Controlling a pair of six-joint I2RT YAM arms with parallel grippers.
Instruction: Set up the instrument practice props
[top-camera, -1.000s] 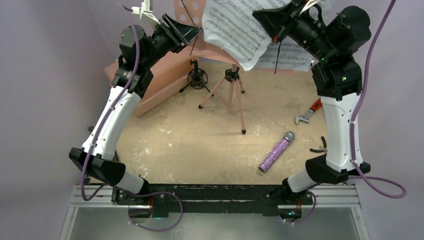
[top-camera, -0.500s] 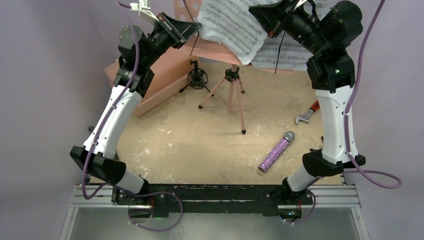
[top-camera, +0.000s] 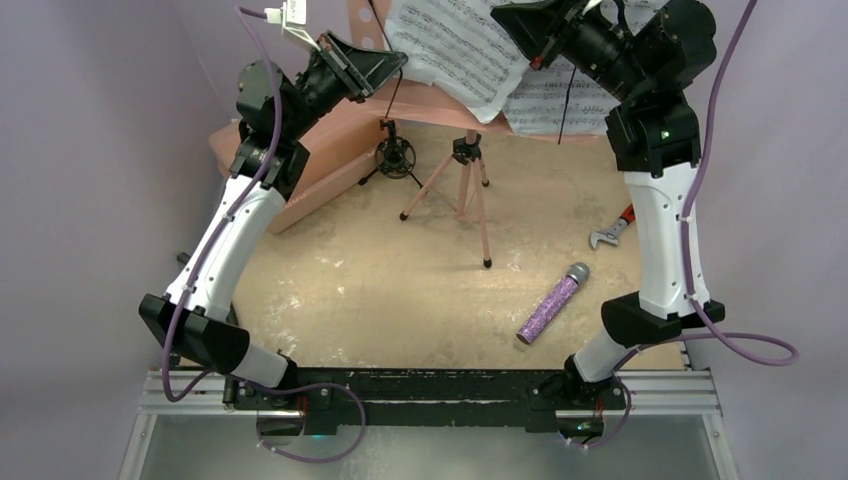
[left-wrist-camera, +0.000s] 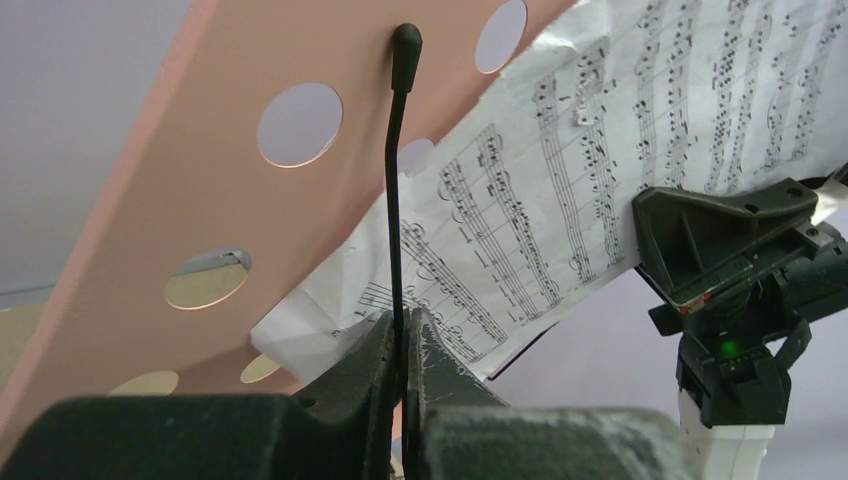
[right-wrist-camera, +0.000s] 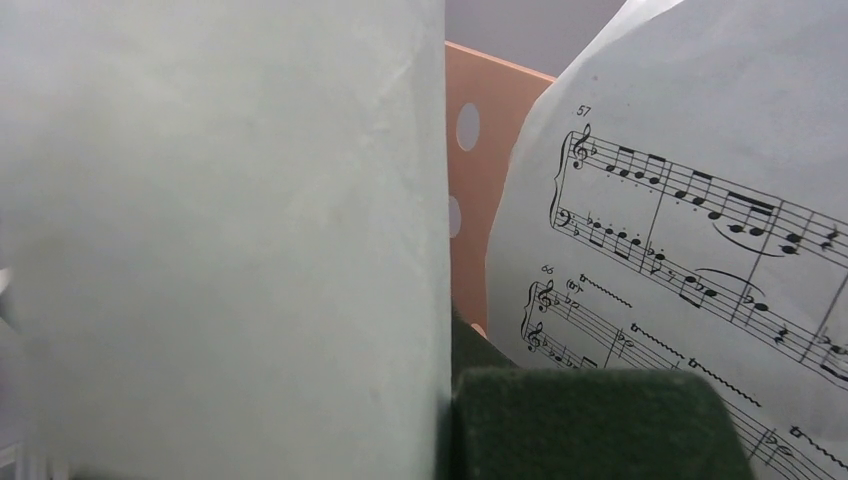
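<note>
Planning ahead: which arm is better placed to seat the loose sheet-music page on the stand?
Right, probably: the right gripper grips the sheet-music page at the pink music stand desk, while the left gripper is shut on its thin black wire.

Setting: a tan table (top-camera: 380, 300) with a mottled, pale-blotched top, enclosed on the left, right and far sides by plain lilac walls (top-camera: 90, 150). A silver metal rail (top-camera: 450, 407) runs along the table's near edge, with a grey panel (top-camera: 430, 452) below it. Lighting is soft and even.

Near table (top-camera: 350, 290) open beside the microphone (top-camera: 552, 303) — stand legs (top-camera: 478, 212), mini tripod (top-camera: 395, 157), pink case (top-camera: 320, 160) crowd the back.
</note>
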